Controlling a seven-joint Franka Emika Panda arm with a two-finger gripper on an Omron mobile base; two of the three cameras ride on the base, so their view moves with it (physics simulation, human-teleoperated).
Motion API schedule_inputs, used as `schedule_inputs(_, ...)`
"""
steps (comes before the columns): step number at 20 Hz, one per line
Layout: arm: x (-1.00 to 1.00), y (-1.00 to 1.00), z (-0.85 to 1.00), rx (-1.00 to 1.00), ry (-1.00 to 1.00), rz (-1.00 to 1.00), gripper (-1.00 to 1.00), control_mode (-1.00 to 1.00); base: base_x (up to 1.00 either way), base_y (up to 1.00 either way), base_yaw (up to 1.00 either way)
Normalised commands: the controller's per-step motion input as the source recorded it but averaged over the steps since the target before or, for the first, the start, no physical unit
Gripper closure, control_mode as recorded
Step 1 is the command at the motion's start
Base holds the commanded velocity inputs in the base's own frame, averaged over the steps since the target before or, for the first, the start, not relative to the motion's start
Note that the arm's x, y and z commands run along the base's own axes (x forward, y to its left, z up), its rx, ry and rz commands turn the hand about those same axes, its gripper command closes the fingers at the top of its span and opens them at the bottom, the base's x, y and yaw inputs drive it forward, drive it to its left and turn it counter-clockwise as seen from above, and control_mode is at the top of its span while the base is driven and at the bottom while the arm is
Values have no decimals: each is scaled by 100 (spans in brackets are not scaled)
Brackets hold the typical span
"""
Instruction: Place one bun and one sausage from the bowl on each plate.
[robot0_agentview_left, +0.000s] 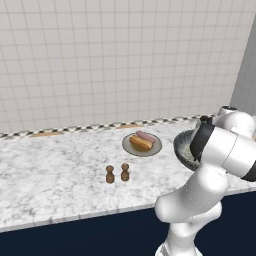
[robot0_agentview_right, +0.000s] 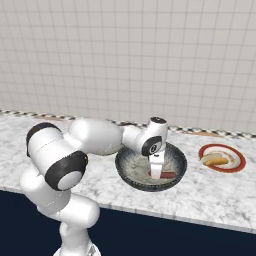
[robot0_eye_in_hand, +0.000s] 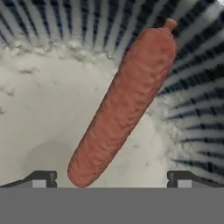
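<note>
A pinkish-red sausage (robot0_eye_in_hand: 127, 100) lies on the pale speckled floor of the dark grey bowl (robot0_agentview_right: 129, 175), its far end up against the ribbed wall. My gripper (robot0_agentview_right: 156, 174) reaches down into the bowl, open, with its fingertips (robot0_eye_in_hand: 41, 178) set wide on either side of the sausage's near end and apart from it. The greyish plate (robot0_agentview_left: 155, 149) carries a bun (robot0_agentview_left: 140, 143) and a sausage (robot0_agentview_left: 146, 136) side by side. On the red-rimmed plate (robot0_agentview_right: 235, 167) lies one bun (robot0_agentview_right: 215, 160). In the left base view my arm covers most of the bowl (robot0_agentview_left: 181, 148).
Two small brown shakers (robot0_agentview_left: 110, 174) (robot0_agentview_left: 125, 172) stand on the marble counter in front of the greyish plate. A tiled wall runs behind the counter, whose front edge drops to dark blue cabinets.
</note>
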Motion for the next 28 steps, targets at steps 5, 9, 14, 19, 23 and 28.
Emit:
schedule_inputs(5,20,17,-12,-13,-11,0,-100,-100,0,0,0)
schedule_inputs(9,28,3,-12,-20,4,0,-100,-100,0,0,0)
schedule_inputs(14,6,-22,-5,-7,5,0,-100,-100,0,0,0)
schedule_inputs(19,1,-12,0,0,2,0,-100,-100,0,0,0)
schedule_inputs(23,17,0,0,0,6,0,-100,-100,0,0,0)
schedule_inputs(28,13,0,-14,-2,1,0,-100,-100,0,0,0)
